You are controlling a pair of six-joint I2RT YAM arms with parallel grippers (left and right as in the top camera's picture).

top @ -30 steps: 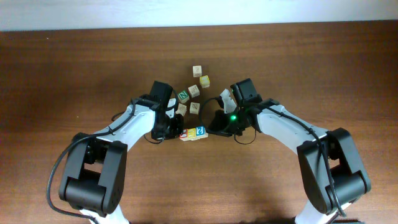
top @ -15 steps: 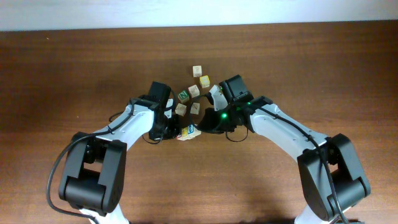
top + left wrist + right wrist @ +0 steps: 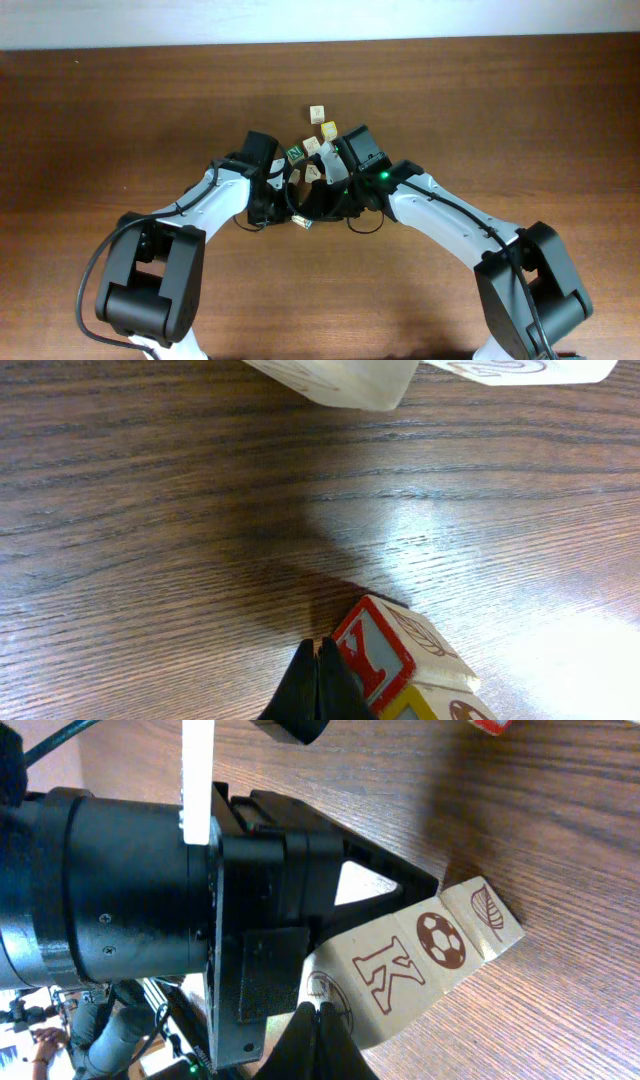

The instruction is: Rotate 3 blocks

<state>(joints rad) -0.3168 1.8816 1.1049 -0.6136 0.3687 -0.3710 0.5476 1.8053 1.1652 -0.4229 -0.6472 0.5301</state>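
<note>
Touching a small pale wooden cube (image 3: 372, 652) with a red-framed Y, the left gripper (image 3: 318, 678) is sitting clenched and empty mid-way across the brown wooden table (image 3: 500, 120). The right gripper (image 3: 318, 1038), likewise clenched and empty, is facing a pale cube row (image 3: 420, 960) printed K, ball, leaf. The overhead view is hiding these prints.

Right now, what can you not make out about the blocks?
1. Overhead: the right arm covers most of the near blocks; only a corner shows.
2. Left wrist: the yellow-framed block is cut by the bottom edge; its print is unreadable.
3. Right wrist: the right tool hides part of the round print beside the K block.
4. Overhead: prints on the far blocks are too small.
</note>
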